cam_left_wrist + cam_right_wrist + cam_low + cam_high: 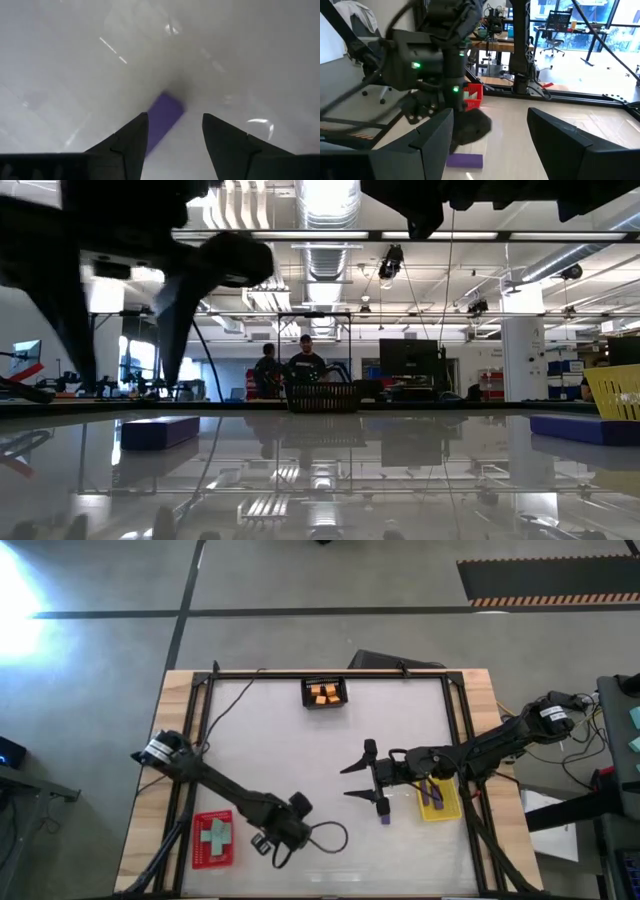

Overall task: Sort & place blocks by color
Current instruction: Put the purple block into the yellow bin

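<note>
My left gripper (272, 843) hangs open near the table's front edge, above a purple block (164, 116) that lies flat on the table. Its fingers stand over the block without touching it. The block also shows in the right wrist view (465, 160) and the low view (160, 430). My right gripper (362, 778) is open and empty over the table's middle right, pointing toward the left arm. A second purple block (385, 815) lies on the table beside its near finger. Teal blocks (214, 836) lie in the red tray, orange blocks (325, 693) in the black tray, and purple blocks (433, 792) in the yellow tray.
The red tray (197, 852) sits at the front left. The black tray (325, 703) sits at the far middle and the yellow tray (450, 808) at the right. A black cable (330, 837) on the left arm loops in the air beside the gripper. People stand in the room beyond the far edge (300, 365).
</note>
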You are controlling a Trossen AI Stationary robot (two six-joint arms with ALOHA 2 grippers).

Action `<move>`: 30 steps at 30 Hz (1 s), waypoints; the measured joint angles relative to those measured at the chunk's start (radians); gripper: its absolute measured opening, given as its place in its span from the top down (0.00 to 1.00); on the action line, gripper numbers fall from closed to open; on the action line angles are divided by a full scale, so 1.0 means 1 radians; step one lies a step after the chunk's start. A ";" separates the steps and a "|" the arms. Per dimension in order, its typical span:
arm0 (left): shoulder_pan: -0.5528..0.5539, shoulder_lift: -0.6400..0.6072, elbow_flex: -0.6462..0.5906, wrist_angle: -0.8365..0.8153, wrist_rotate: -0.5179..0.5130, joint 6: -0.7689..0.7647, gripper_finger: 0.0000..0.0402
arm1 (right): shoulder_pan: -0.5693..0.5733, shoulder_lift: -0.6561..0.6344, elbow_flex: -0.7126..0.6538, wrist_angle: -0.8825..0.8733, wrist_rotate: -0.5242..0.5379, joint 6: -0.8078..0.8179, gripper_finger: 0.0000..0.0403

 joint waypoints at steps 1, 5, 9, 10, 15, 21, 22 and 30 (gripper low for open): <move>0.009 0.000 -0.004 0.003 -0.002 0.032 0.58 | 0.000 0.000 0.000 -0.001 0.000 0.000 0.39; 0.037 0.000 -0.018 0.006 -0.007 0.106 0.58 | 0.000 -0.001 0.000 -0.003 0.000 -0.001 0.39; 0.048 0.008 -0.020 0.003 -0.006 0.114 0.55 | 0.000 -0.007 0.000 -0.016 0.000 -0.002 0.39; 0.049 0.008 -0.020 0.004 -0.005 0.121 0.54 | 0.000 -0.008 0.000 -0.017 0.000 -0.002 0.39; 0.051 0.008 -0.020 0.004 -0.008 0.195 0.43 | 0.000 -0.015 0.000 -0.019 0.000 -0.003 0.39; 0.063 0.008 -0.042 0.014 -0.012 0.313 0.31 | 0.000 -0.015 0.000 -0.019 0.000 -0.003 0.39; 0.068 0.008 -0.046 0.016 -0.012 0.334 0.31 | 0.000 -0.016 0.000 -0.019 0.000 -0.003 0.39; 0.093 0.009 -0.107 0.110 0.039 0.392 0.30 | 0.000 -0.016 0.000 -0.039 0.000 -0.003 0.39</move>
